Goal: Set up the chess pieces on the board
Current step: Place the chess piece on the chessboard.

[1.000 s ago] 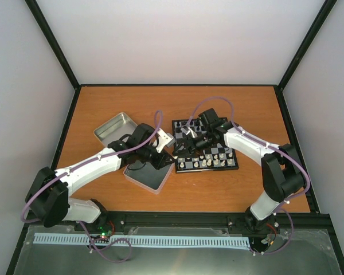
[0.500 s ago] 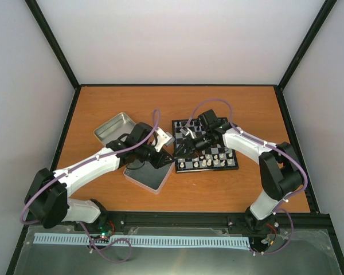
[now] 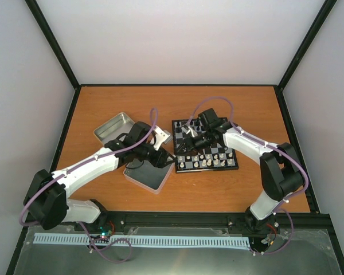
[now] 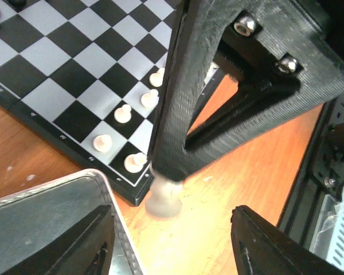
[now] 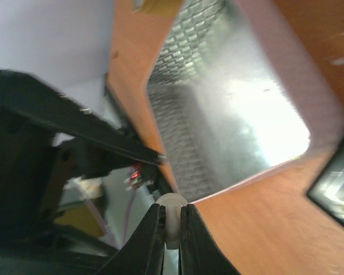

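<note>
In the right wrist view, the right gripper (image 5: pixel 172 209) has its jaws pinched on a white chess piece (image 5: pixel 172 200). Only the left wrist view places that piece just off the board's (image 4: pixel 63 86) near-left corner, between the left gripper's (image 4: pixel 169 229) wide jaws.

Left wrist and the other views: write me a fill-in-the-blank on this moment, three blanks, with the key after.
1. The right gripper is shut on a ____ chess piece.
2. The left gripper is ____, holding nothing.
3. In the top view, the silver tin lies to the ____ of the board.
Missing words: white; open; left.
</note>
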